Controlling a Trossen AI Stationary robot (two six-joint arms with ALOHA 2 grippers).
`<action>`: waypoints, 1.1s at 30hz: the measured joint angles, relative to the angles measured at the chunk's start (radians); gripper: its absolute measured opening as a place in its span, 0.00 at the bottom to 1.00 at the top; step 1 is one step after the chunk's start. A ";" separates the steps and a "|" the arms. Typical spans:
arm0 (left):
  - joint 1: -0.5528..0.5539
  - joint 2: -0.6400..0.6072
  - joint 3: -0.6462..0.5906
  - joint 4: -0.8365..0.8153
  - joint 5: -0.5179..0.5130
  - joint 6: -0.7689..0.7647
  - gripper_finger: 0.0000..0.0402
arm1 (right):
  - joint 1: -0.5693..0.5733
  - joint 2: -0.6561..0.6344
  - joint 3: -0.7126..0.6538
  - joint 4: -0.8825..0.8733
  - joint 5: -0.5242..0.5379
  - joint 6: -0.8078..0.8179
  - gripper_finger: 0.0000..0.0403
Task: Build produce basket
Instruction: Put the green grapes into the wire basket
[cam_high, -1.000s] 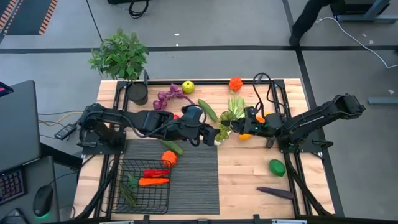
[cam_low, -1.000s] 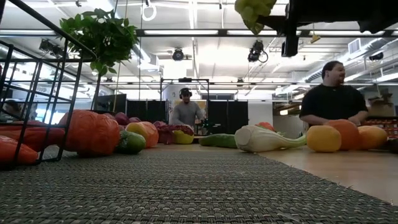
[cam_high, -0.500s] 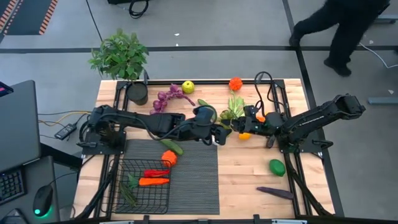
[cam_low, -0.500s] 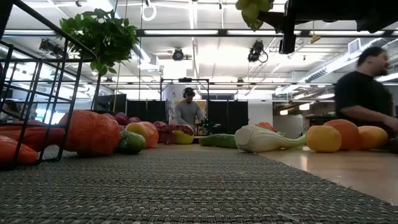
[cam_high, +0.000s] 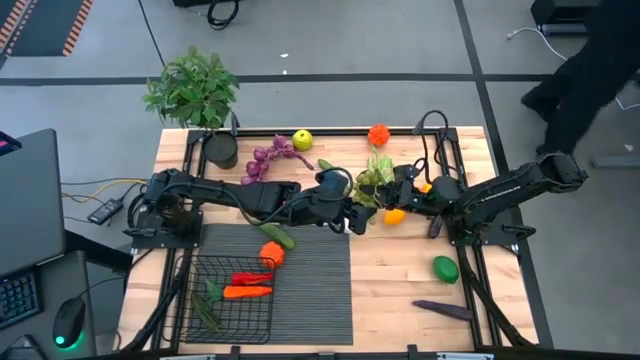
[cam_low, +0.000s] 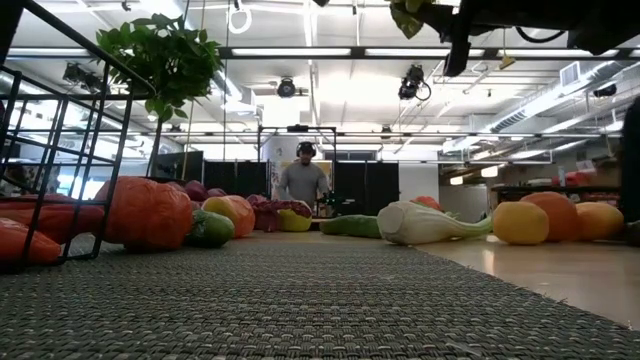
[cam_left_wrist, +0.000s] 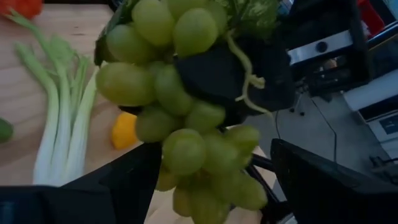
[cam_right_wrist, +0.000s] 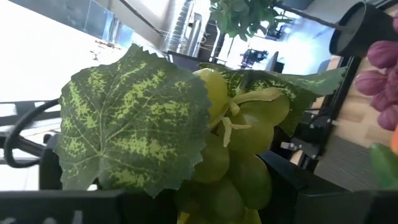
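1. On the far left of the table I see the potted plant (cam_high: 193, 88) with matt green leaves in a black pot. Near it, at the front left corner, the basket (cam_high: 226, 296) of thin black wire mesh stands on the ribbed dark mat (cam_high: 312, 285). Inside it lie a red pepper (cam_high: 250, 277), an orange carrot-like piece (cam_high: 246, 292) and a green one; their long axes run mostly along the width of the table.
2. Just beyond the basket rim, on the mat, a round orange piece (cam_high: 271, 253) touches a short cucumber (cam_high: 279, 237).
3. At the back edge lie the purple onions (cam_high: 266, 158) and a smooth yellow-green apple (cam_high: 302, 139).
4. The left gripper (cam_high: 352, 214) reaches to the middle of the table. In its wrist view the dark fingers (cam_left_wrist: 208, 74) are open beside the stem part of the green grapes (cam_left_wrist: 186, 112), a bunch of glossy round berries that hangs down with its long axis about vertical, above the table.
5. The right gripper (cam_high: 388, 194) meets the same bunch from the other side. Its wrist view shows the veined paper-like leaf (cam_right_wrist: 134, 118) very close, and its fingers are closed on the grapes, still partly open.
6. Under them lie the pale leek (cam_left_wrist: 62, 118), its long axis going front to back, and a lemon (cam_high: 394, 215).
7. On the right, well apart, rest a green round fruit (cam_high: 445, 268) and a long purple eggplant (cam_high: 443, 309), pointing across the table.
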 joint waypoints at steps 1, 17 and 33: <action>0.000 0.000 0.000 -0.001 0.000 0.000 0.77 | 0.000 0.000 0.000 0.009 0.000 0.007 0.41; 0.012 0.000 -0.001 -0.004 -0.021 0.003 0.50 | 0.009 -0.002 0.002 0.018 -0.001 0.005 0.41; 0.012 -0.056 0.000 -0.047 -0.018 0.079 0.16 | 0.010 -0.001 0.002 -0.016 -0.220 -0.067 0.74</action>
